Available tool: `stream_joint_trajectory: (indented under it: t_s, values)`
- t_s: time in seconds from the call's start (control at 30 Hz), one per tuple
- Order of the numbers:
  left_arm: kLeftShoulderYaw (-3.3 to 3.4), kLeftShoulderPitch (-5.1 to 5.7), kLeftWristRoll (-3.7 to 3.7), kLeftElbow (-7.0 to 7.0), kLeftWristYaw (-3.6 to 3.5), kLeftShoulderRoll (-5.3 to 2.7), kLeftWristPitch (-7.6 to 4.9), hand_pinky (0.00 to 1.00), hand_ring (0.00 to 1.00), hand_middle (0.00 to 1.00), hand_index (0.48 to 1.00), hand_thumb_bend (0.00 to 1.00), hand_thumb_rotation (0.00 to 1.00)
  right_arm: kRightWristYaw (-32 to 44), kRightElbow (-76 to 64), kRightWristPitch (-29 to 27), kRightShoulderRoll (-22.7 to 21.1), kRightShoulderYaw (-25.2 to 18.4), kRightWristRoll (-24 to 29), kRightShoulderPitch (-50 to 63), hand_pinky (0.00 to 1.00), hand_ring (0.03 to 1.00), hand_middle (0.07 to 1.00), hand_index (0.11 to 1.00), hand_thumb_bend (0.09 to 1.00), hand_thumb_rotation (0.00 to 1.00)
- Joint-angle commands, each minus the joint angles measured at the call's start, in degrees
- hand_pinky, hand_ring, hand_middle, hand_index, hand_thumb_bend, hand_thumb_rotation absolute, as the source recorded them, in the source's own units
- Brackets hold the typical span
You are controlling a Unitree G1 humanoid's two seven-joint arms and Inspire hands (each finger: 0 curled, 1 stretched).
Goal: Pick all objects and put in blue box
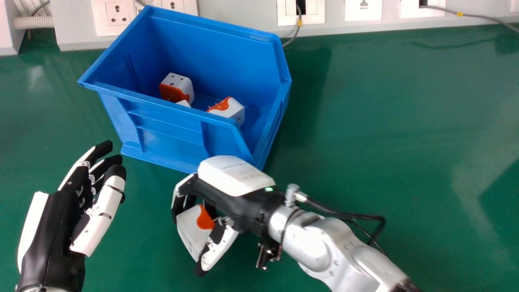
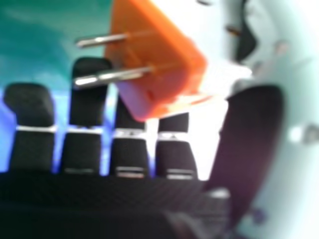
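Observation:
My right hand point(image 1: 239, 207) is in front of the blue box point(image 1: 162, 129), its fingers and thumb curled round a white and orange plug adapter point(image 1: 192, 231). In the right hand view, the adapter point(image 2: 159, 59) shows its orange face and metal pins between the fingers and thumb of my right hand point(image 2: 129, 144). Inside the box lie a white and orange adapter point(image 1: 177, 87) toward the left, another point(image 1: 229, 110) nearer the right, and a small white piece of something point(image 1: 183, 103) partly hidden by the near wall. My left hand point(image 1: 61, 219) is at the lower left, open and holding nothing.
The box stands on a green table point(image 1: 385, 121) near a light wall panel with sockets point(image 1: 117, 14). A grey cable point(image 1: 478, 16) runs along the panel at the upper right. My right forearm crosses the table's lower right part.

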Motion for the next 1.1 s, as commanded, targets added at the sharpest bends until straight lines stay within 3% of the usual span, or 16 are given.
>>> stream_joint_trajectory:
  t_s: [0.0, 0.2, 0.37, 0.6, 0.87, 1.07]
  values:
    - [0.54, -0.75, -0.8, 0.0, -0.02, 0.79, -0.58, 0.74, 0.84, 0.86, 0.881, 0.29, 0.66, -1.6, -5.7, -1.1, -1.2, -1.5, -0.1, 1.8, 0.16, 0.332, 0.465, 0.497, 0.511, 0.0]
    - [0.89, -1.99, -1.03, 1.48, -0.23, 1.29, -0.6, 0.74, 0.84, 0.86, 0.88, 0.29, 0.65, -2.5, -15.0, 0.2, -3.1, -4.3, 0.0, 7.7, 0.2, 0.353, 0.473, 0.492, 0.511, 0.0]
    - [0.87, -2.68, -1.12, 1.91, -0.02, 1.62, -0.32, 0.74, 0.84, 0.86, 0.879, 0.28, 0.64, -0.8, -22.8, 1.7, -4.5, -7.3, 2.2, 13.3, 0.23, 0.369, 0.479, 0.486, 0.508, 0.0]
    - [0.98, -3.93, -1.23, 3.55, 0.13, 1.95, -0.46, 0.75, 0.84, 0.86, 0.876, 0.28, 0.62, 0.0, -31.6, 3.8, -5.7, -11.4, 3.8, 20.6, 0.27, 0.391, 0.49, 0.485, 0.503, 0.0]
    - [0.77, -3.92, -1.1, 3.26, 0.29, 1.88, -0.5, 0.75, 0.84, 0.86, 0.874, 0.28, 0.6, 0.6, -40.7, 6.8, -7.5, -15.9, 2.6, 27.5, 0.31, 0.413, 0.501, 0.492, 0.499, 0.0]
    - [1.0, -4.38, -1.26, 4.0, 0.17, 2.13, -0.56, 0.75, 0.84, 0.86, 0.872, 0.28, 0.58, -0.8, -45.0, 7.4, -8.0, -20.0, 3.2, 31.7, 0.32, 0.421, 0.51, 0.511, 0.495, 0.0]
